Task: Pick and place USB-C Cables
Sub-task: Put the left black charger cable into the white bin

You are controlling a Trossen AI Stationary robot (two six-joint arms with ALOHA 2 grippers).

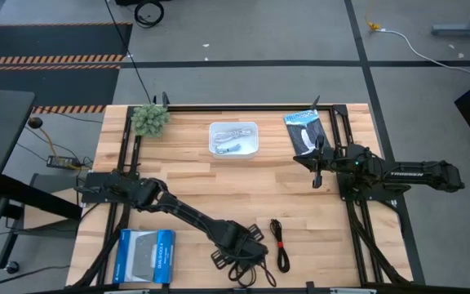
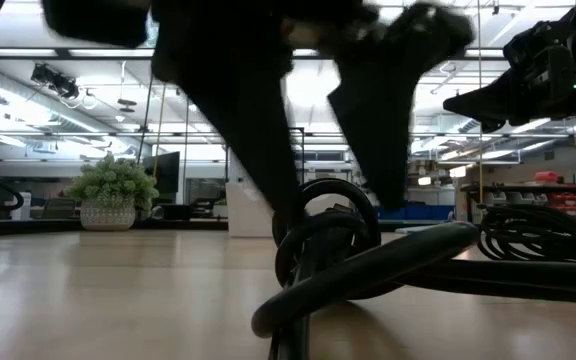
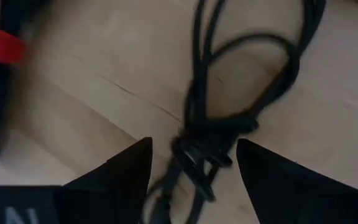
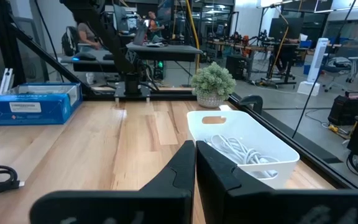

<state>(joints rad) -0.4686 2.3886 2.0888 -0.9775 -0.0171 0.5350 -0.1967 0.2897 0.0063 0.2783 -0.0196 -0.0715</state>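
A black USB-C cable bundle (image 1: 250, 266) lies in loose loops on the wood near the table's near edge. My left gripper (image 1: 239, 245) is low over it and open, with one finger on each side of the bundle's tied middle (image 3: 202, 148). The low view shows the loops (image 2: 336, 240) under those fingers. The black cable with a red band (image 1: 280, 245) lies just to its right. Pale cables (image 4: 238, 149) lie inside the white tray (image 1: 233, 139). My right gripper (image 1: 317, 174) hangs shut above the table's right side, touching nothing.
A blue box (image 1: 145, 255) lies at the near left corner. A black-and-white packet (image 1: 304, 131) lies to the right of the tray. A small potted plant (image 1: 149, 120) stands at the far left. Bare wood stretches between the tray and the black cables.
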